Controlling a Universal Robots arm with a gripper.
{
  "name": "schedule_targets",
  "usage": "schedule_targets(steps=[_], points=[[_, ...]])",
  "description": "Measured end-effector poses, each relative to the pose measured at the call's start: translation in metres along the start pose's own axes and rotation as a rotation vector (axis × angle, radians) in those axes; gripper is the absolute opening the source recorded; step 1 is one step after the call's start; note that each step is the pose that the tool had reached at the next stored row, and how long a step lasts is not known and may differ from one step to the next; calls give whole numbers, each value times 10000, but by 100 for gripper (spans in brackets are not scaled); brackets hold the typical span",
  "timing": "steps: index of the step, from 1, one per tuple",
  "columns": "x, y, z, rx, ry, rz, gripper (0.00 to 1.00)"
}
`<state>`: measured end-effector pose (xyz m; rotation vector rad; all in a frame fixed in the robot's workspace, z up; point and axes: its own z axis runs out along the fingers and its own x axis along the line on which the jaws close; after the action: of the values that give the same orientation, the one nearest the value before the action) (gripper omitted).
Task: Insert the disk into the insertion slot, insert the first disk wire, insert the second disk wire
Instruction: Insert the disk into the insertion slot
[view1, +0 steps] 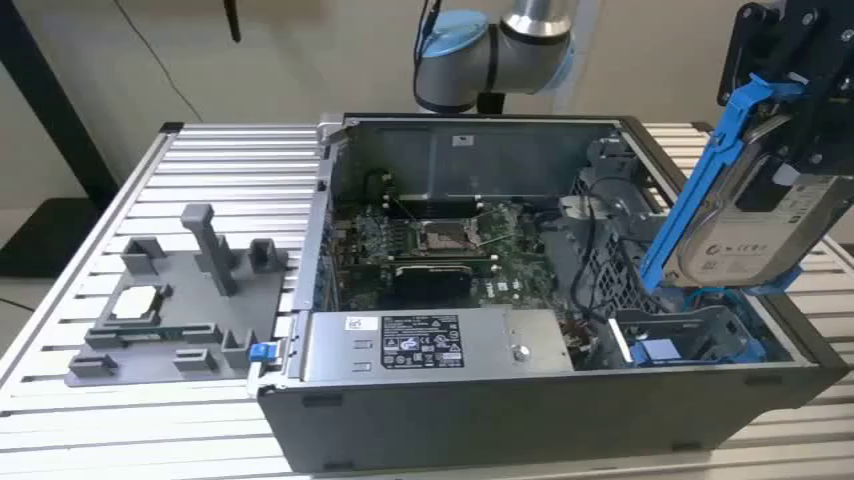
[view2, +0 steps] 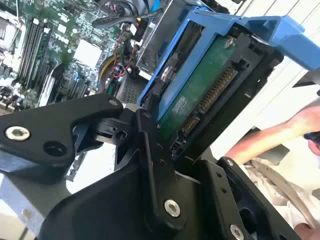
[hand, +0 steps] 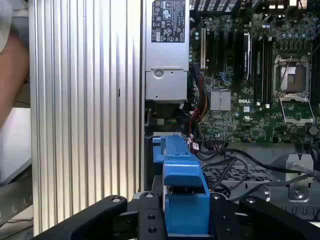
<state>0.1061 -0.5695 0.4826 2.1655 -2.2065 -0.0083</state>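
My gripper (view1: 790, 150) is shut on the disk (view1: 747, 235), a silver-grey drive with a white label in a bright blue carrier. It hangs steeply tilted at the exterior view's right, over the case's front right corner. Its lower end sits just above the insertion slot (view1: 674, 322), a grey metal cage; I cannot tell if they touch. In the second wrist view the disk's green circuit board (view2: 200, 97) and connector face the camera between my black fingers (view2: 150, 150). In the first wrist view the blue carrier (hand: 182, 185) is edge-on. Loose black cables (hand: 235, 156) cross the perforated cage beside it.
The open computer case (view1: 534, 420) lies on a slatted metal table (view1: 227, 160). Inside are the motherboard (view1: 441, 240) and a grey power-supply box (view1: 427, 345). A grey fixture (view1: 174, 300) stands at the exterior view's left. A person's arm (view2: 270, 135) is close beyond the table's near edge.
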Motion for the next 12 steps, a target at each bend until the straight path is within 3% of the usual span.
schedule_targets(steps=[12], points=[[-1, 0, 6, 1, 35, 1, 0]])
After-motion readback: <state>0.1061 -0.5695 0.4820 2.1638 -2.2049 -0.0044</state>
